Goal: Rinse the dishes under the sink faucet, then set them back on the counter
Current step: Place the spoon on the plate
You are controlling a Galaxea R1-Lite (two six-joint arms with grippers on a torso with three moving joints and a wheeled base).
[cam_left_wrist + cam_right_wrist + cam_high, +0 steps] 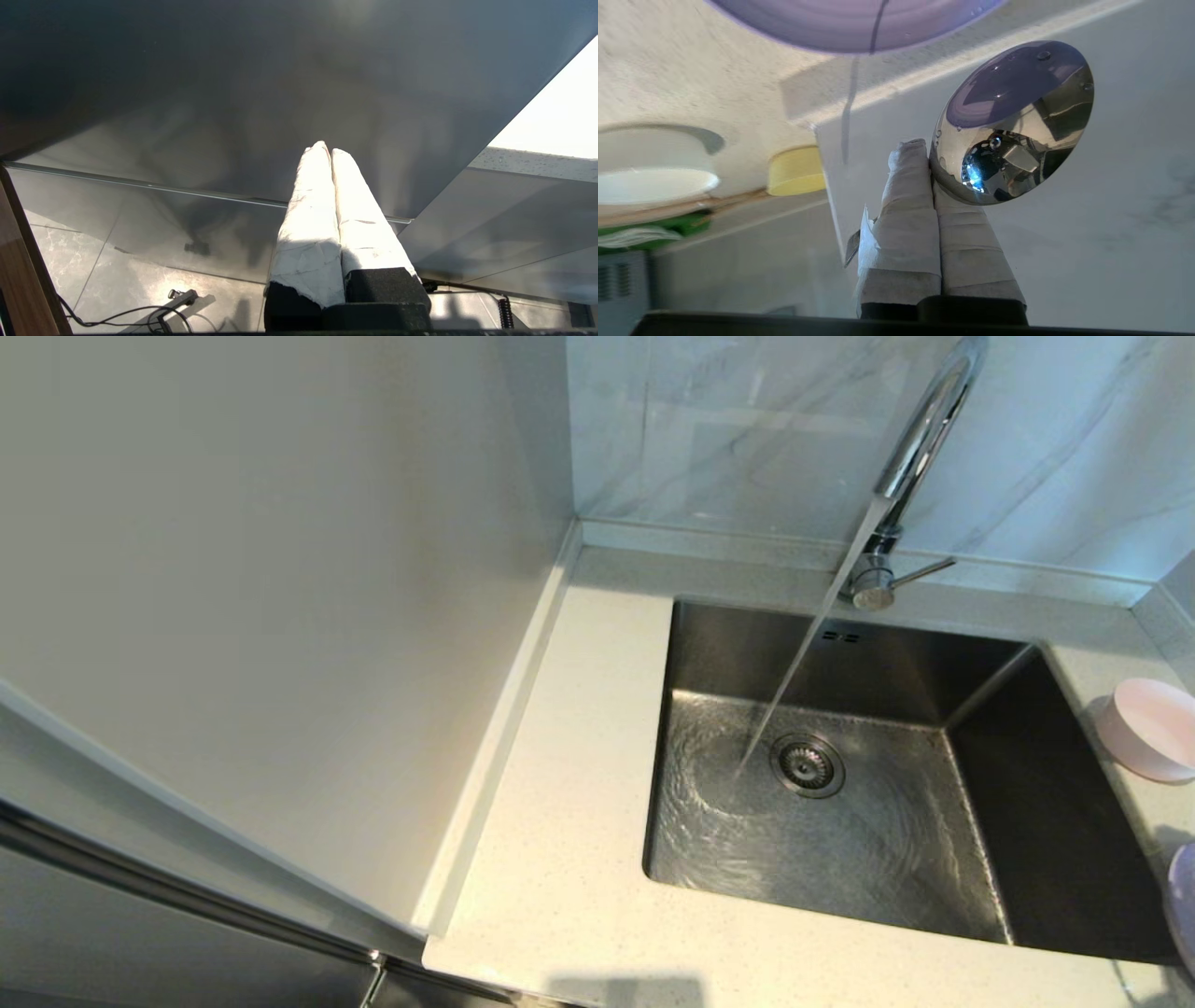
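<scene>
The chrome faucet (920,448) runs a slanting stream of water (803,644) into the steel sink (1055,803), landing beside the drain strainer (808,765). The pale pink bowl (1153,728) stands on the counter (560,784) right of the sink. A sliver of the lavender plate (1184,896) shows at the right edge of the head view. Neither gripper appears in the head view. My right gripper (927,149) is shut on the silver spoon (1013,121), its wet bowl sticking out past the fingertips, close to the plate (854,23). My left gripper (328,149) is shut and empty, down beside a grey cabinet panel.
A pale wall panel (233,616) borders the counter on the left, and the marbled wall (728,429) rises behind the faucet. In the right wrist view a white round dish (654,182), a yellow object (796,170) and something green (654,228) lie beyond the counter.
</scene>
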